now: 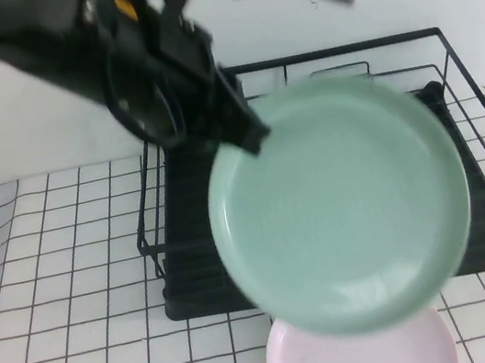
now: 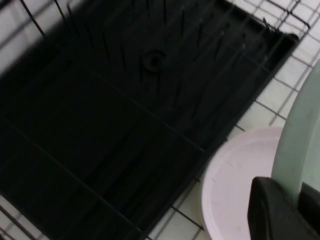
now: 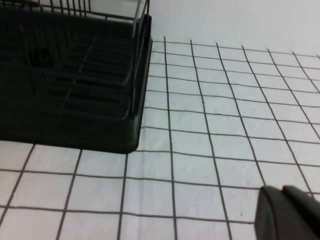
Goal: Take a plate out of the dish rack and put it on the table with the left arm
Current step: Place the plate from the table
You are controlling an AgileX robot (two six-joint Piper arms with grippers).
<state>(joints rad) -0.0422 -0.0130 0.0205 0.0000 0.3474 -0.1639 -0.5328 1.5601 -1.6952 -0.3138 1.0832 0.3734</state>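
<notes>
The mint-green plate [image 1: 340, 207] hangs tilted in the air in front of the black dish rack [image 1: 193, 274], its face toward the high camera. My left gripper [image 1: 249, 134] is shut on the plate's upper left rim. In the left wrist view the plate's edge [image 2: 300, 135] runs down between the gripper's dark fingers [image 2: 270, 210], beside the rack's tray [image 2: 125, 125]. My right gripper [image 3: 290, 212] is out of the high view; its wrist view shows its fingers together, low over the table [image 3: 210, 125], beside a corner of the rack [image 3: 75, 100].
A pale pink plate [image 1: 360, 357] lies flat on the table [image 1: 66, 295] just in front of the rack, partly under the held plate; it also shows in the left wrist view [image 2: 235, 185]. The rack's upright dividers hold nothing.
</notes>
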